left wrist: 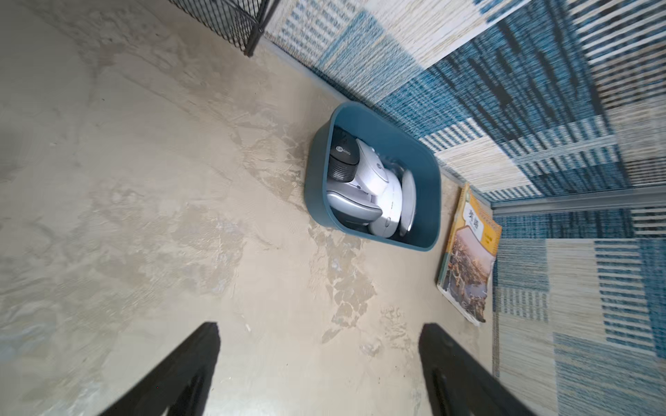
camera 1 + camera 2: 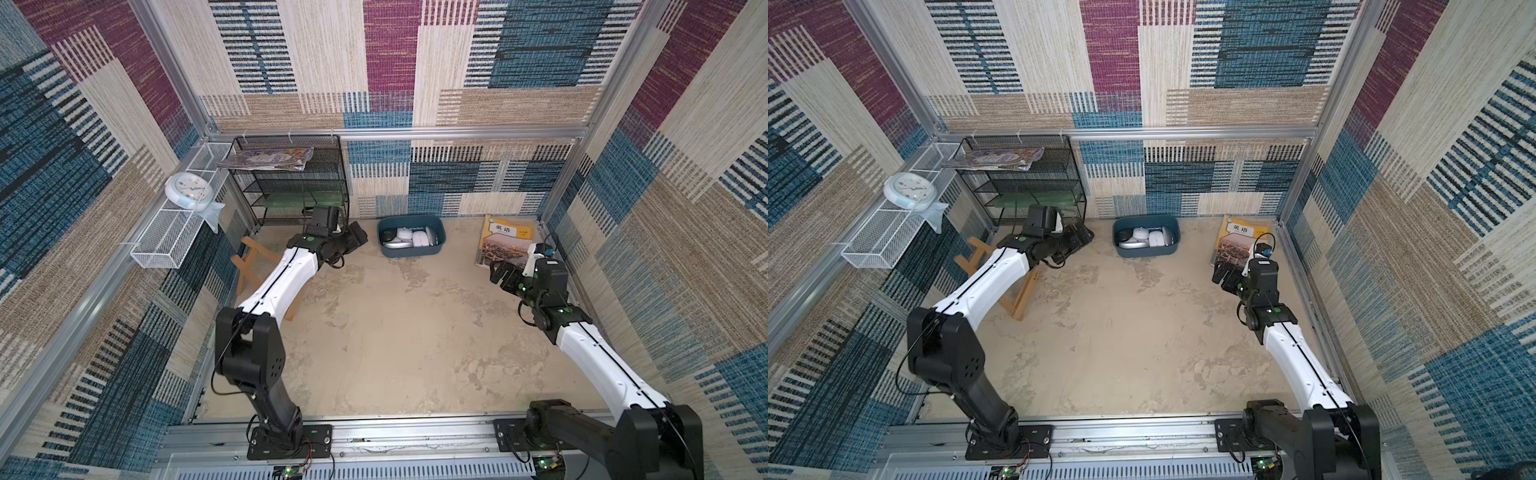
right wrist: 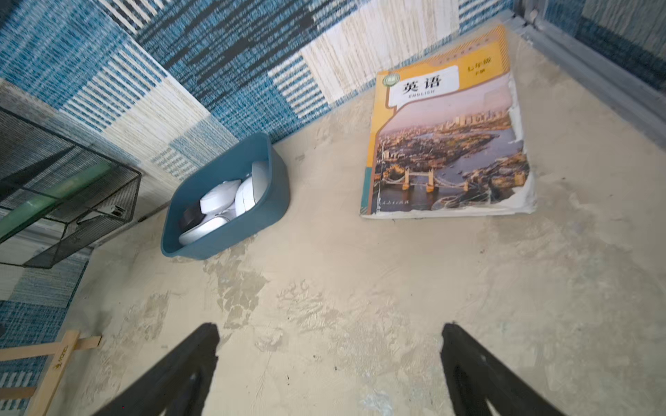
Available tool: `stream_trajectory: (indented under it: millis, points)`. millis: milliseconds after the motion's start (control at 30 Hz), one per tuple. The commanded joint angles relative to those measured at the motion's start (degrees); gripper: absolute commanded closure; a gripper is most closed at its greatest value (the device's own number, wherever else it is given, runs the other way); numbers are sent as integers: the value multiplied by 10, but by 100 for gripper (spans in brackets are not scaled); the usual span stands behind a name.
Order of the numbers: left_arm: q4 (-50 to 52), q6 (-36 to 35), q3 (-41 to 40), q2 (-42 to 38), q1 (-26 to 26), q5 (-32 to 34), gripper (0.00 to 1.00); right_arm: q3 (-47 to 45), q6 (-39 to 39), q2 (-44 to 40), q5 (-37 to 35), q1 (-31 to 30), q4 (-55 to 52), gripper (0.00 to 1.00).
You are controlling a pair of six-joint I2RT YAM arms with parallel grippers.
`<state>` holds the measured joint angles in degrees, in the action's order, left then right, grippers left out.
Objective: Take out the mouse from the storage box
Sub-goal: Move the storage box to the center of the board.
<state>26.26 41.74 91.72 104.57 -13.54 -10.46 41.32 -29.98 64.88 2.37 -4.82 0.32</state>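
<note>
Where the mice (image 1: pixel 374 176) lie: heaped inside the storage box (image 2: pixel 415 252) — teal, near the back wall, between black mesh rack (image 2: pixel 286 187) and textbook (image 2: pixel 505 239).
Left gripper (image 1: pixel 320 327): jaws wide, empty, beside the rack, apart from the box.
Right gripper (image 3: pixel 329 327): jaws wide, empty — above the floor at the textbook's near edge.

Storage box (image 1: pixel 314 180): smooth plastic, dull teal sheen; white mouse (image 1: pixel 376 176) inside, glossy plastic; black mouse (image 1: pixel 342 162) matt, ribbed side; surface (image 3: pixel 360 288) rough, mottled beige, plaster-like; book (image 3: pixel 447 151) paper, slick cover, edges frayed and torn; rack (image 2: pixel 291 183) black metal mesh; walls (image 2: pixel 390 62) coarse woven cloth; stand (image 3: pixel 54 363) bare pale wood.
</note>
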Motion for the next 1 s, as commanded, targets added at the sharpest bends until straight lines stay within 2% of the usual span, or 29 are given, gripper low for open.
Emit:
stream_trajectory:
  millis: [0,233,400,833,900,967]
  points:
    - [59,19,61,72,-15,12,13,1,11,14,30,-4,-1,1]
    - [60,52,168,188,-44,27,22,1,28,34,42,-13,3,1]
    - [80,55,245,256,-54,45,35,-10,33,42,50,-17,13,1]
    - [92,72,364,362,-56,77,57,-12,50,54,61,-19,22,1]
    - [100,77,379,375,-56,82,63,-13,49,54,62,-19,22,1]
    - [108,82,390,384,-56,87,74,-16,47,54,62,-19,24,1]
